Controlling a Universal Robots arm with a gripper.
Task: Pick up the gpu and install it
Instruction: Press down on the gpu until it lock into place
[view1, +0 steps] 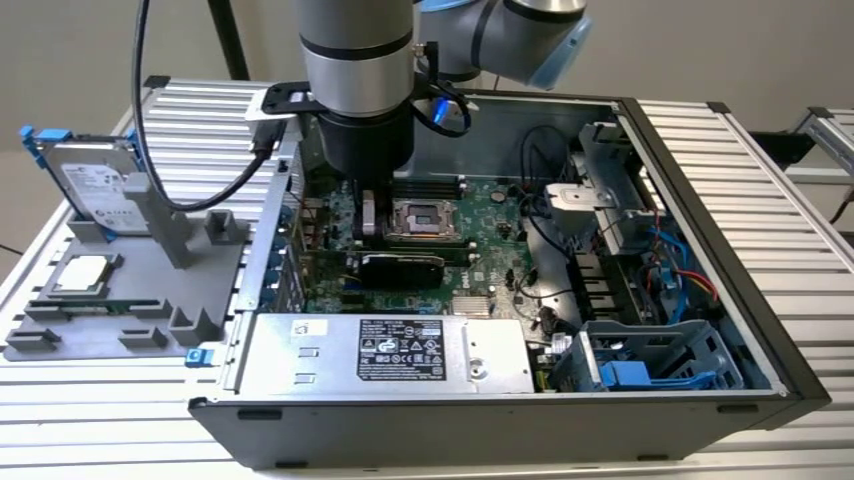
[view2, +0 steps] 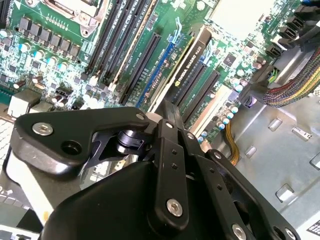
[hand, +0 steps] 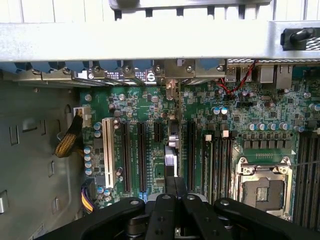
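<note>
While the arm reached down into the open computer case, the gpu stood on edge on the motherboard, in line with one of the long expansion slots just beside the processor socket. In both wrist views the gripper was close to the card's upper edge, its fingers drawn together with nothing between them, so I judged the gpu to be released rather than clamped. The pick-up therefore looked done and the card had been carried to its slot. Whether it was pressed fully home could not be told, but letting go was already done. In the second wrist view the card ran parallel to the neighbouring slots, upright rather than tilted.

The case also held the power supply along its near wall, a drive cage with blue tabs in the corner at the exterior view's right, and bundled cables above that cage. Outside the case, at the exterior view's left, a grey holder carried a hard drive standing upright and a square silver chip lying flat, both well apart from the gripper
</note>
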